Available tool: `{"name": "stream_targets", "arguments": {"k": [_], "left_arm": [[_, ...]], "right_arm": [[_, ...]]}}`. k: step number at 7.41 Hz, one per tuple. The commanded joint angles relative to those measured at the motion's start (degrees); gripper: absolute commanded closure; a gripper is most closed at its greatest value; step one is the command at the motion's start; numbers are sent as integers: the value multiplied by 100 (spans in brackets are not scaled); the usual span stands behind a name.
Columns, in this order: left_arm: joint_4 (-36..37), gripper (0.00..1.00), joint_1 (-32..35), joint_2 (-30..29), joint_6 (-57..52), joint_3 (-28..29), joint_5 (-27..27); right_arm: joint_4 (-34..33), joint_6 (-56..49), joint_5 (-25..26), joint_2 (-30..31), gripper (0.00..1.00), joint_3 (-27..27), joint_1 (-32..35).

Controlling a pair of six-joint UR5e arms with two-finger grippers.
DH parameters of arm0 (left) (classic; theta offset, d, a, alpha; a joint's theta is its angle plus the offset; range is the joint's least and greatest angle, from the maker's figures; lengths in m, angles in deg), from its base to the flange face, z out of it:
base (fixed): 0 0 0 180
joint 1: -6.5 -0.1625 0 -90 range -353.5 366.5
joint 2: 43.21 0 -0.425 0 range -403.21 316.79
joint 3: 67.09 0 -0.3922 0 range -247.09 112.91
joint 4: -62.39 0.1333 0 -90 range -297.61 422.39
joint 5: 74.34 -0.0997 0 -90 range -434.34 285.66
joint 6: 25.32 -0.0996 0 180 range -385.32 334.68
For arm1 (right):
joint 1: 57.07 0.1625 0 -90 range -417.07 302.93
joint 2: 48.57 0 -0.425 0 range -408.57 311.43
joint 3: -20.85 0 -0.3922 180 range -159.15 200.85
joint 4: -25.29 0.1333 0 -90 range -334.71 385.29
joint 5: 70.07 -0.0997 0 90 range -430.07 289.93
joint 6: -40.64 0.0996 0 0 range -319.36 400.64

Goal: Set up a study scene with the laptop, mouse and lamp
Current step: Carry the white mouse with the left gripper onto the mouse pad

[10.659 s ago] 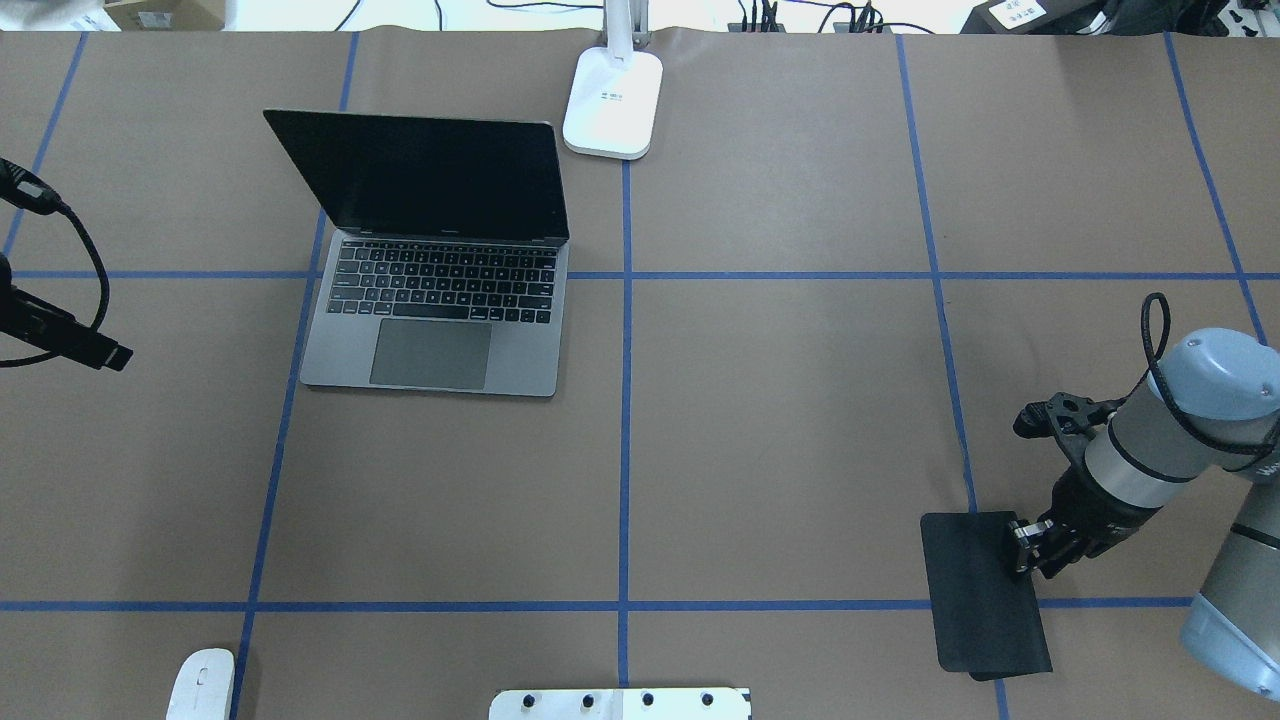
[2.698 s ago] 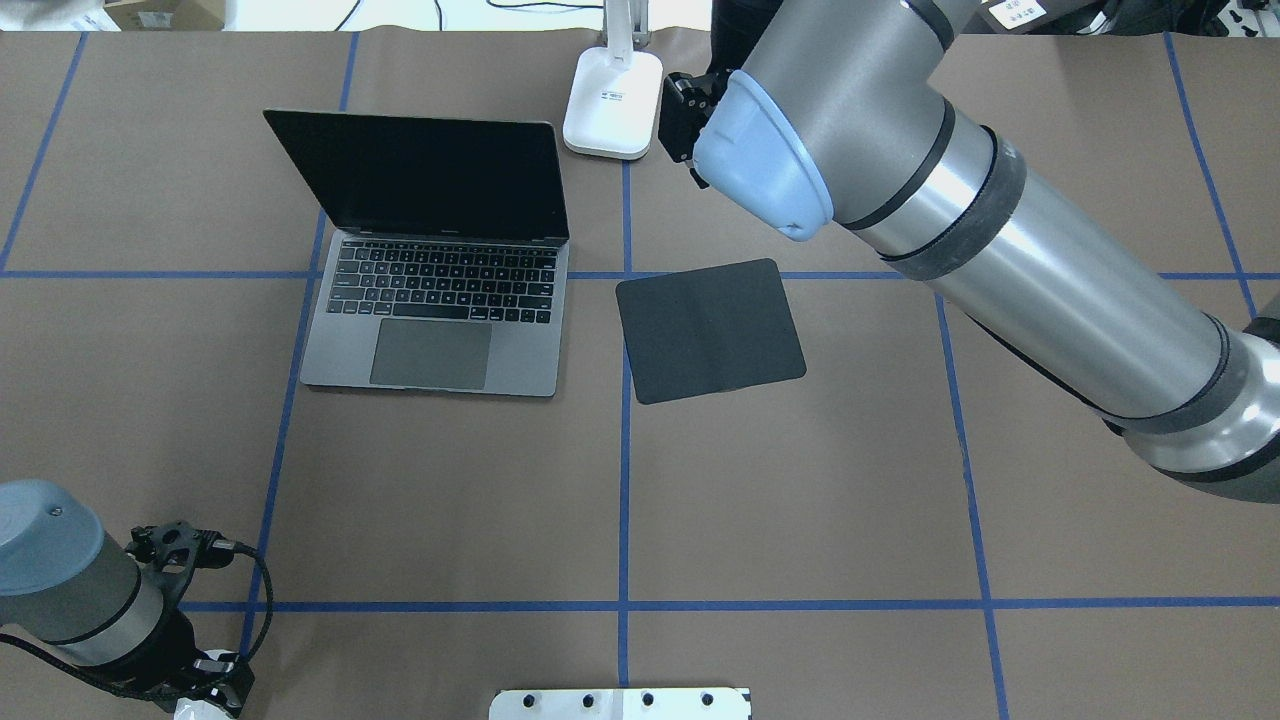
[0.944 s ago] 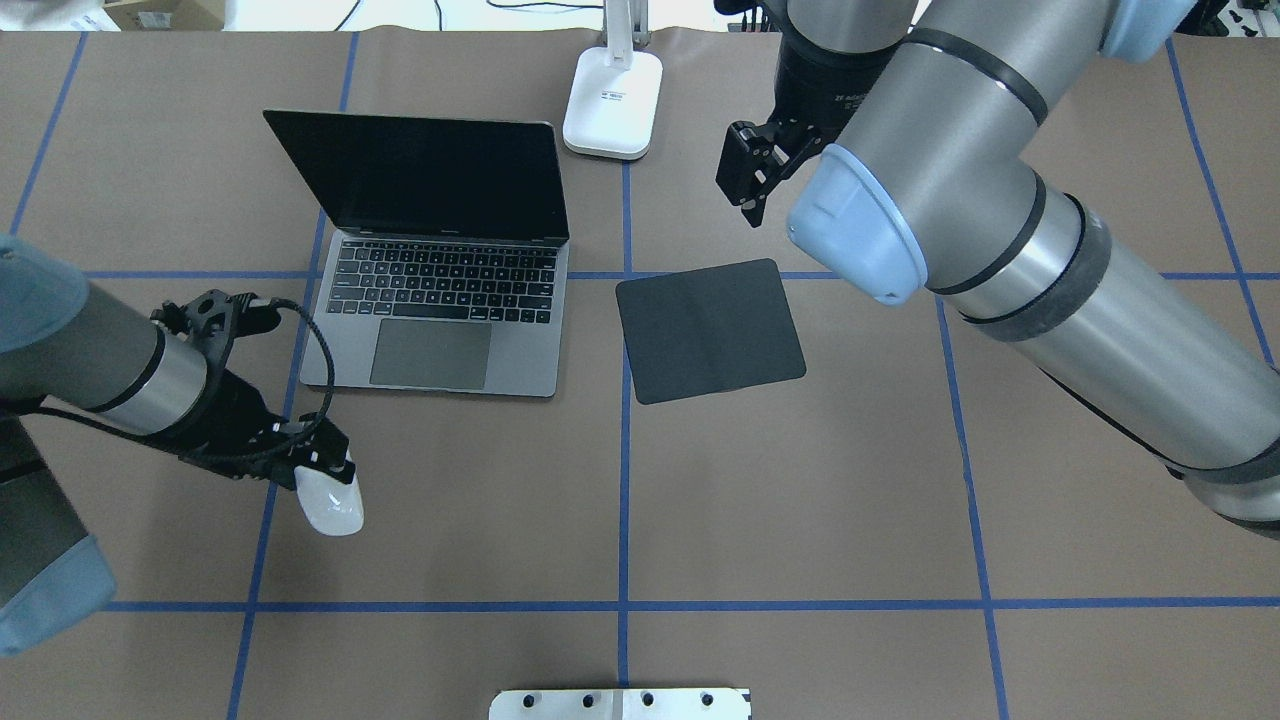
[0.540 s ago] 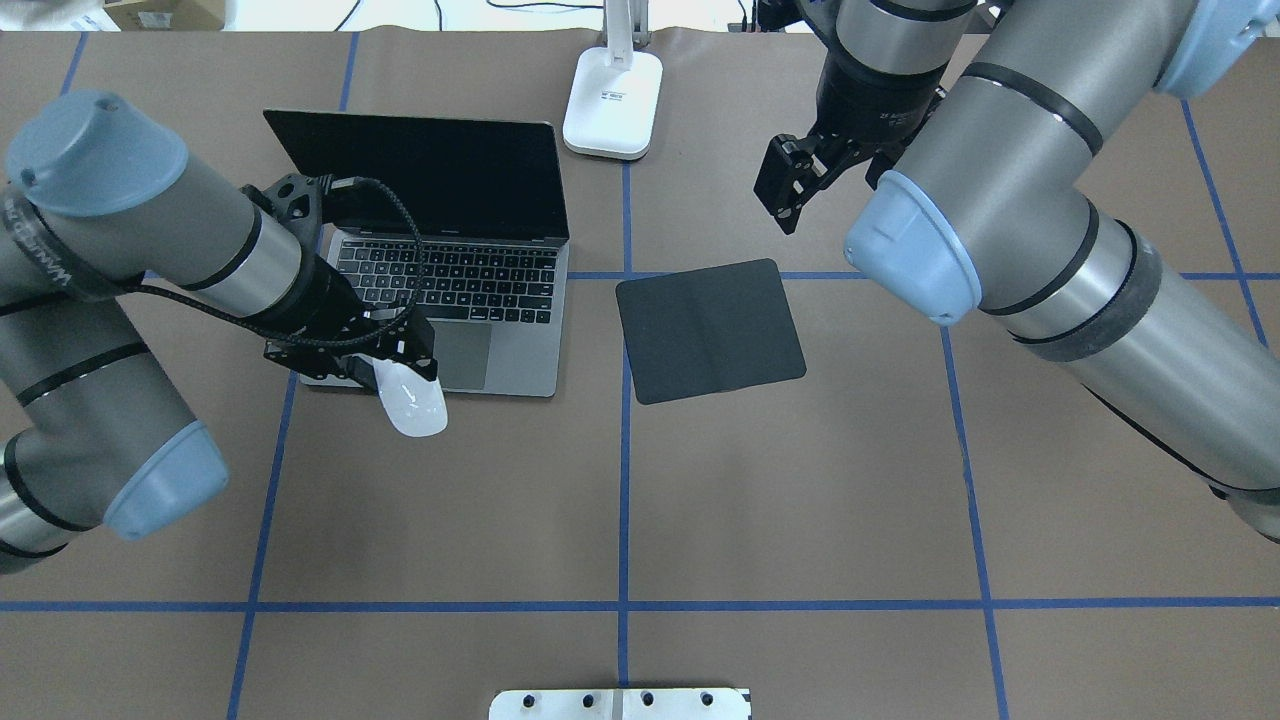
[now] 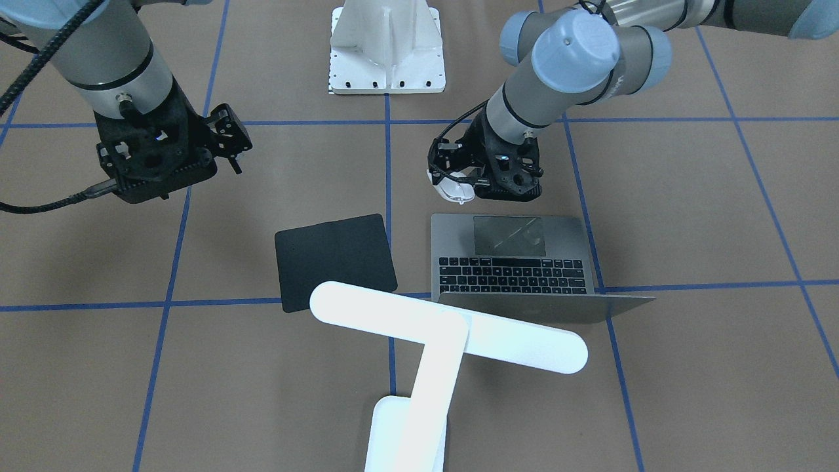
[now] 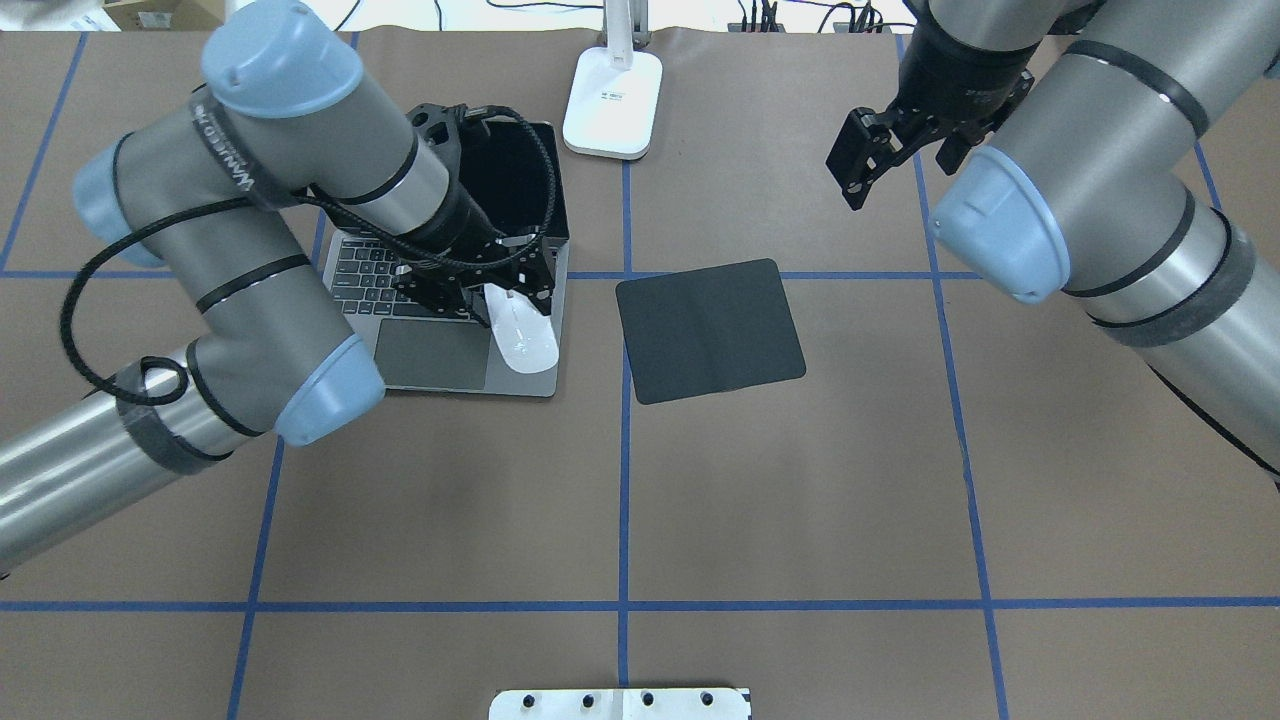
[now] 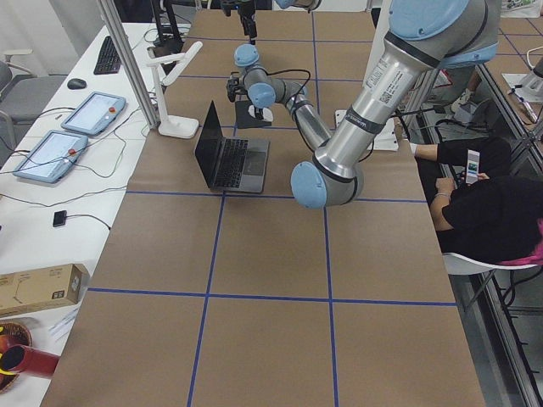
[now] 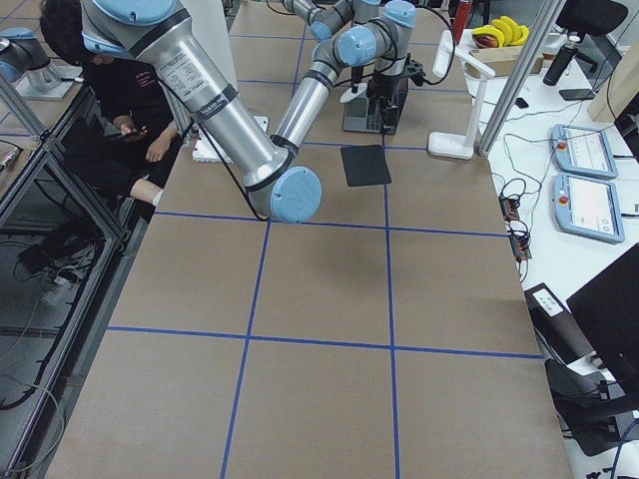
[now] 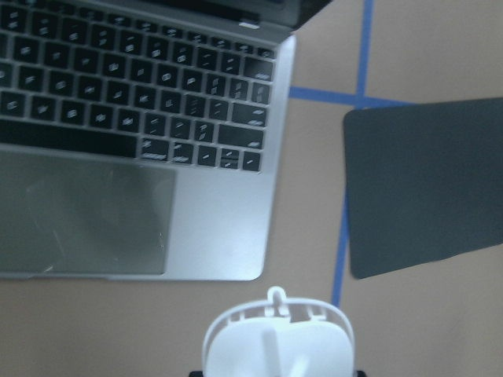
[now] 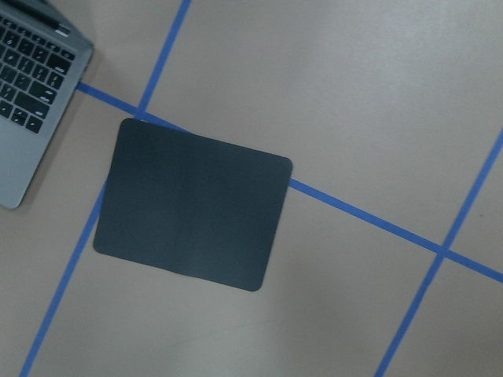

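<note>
Left pincer [image 6: 503, 298]: clenched on the rear end of the mouse [image 6: 526, 342], which is clear of the surface [image 6: 800, 480]. Seen from overhead the mouse overlaps the near right corner of the laptop [image 6: 430, 355]; the front-facing view puts it just past the laptop's robot-side edge.

Right pincer [image 6: 858, 172]: released, grasping nothing, raised toward the far right part of the surface.

Laptop: lid raised, screen dark, left of centre toward the far edge.

Lamp [image 6: 612, 105]: base at the middle of the far edge.

Black pad [image 6: 710, 330]: flat, just right of the laptop, apart from it.
</note>
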Motion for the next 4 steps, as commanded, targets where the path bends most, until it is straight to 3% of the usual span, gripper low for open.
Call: {"name": "stream_targets", "arguments": {"k": [1, 4], "left_arm": [[64, 35, -234, -1006, 254, 960, -60], [-154, 35, -569, -1895, 440, 2189, -691]], "right_arm": [[0, 1, -23, 171, 0, -85, 220], [9, 1, 12, 390, 0, -233, 265]]}}
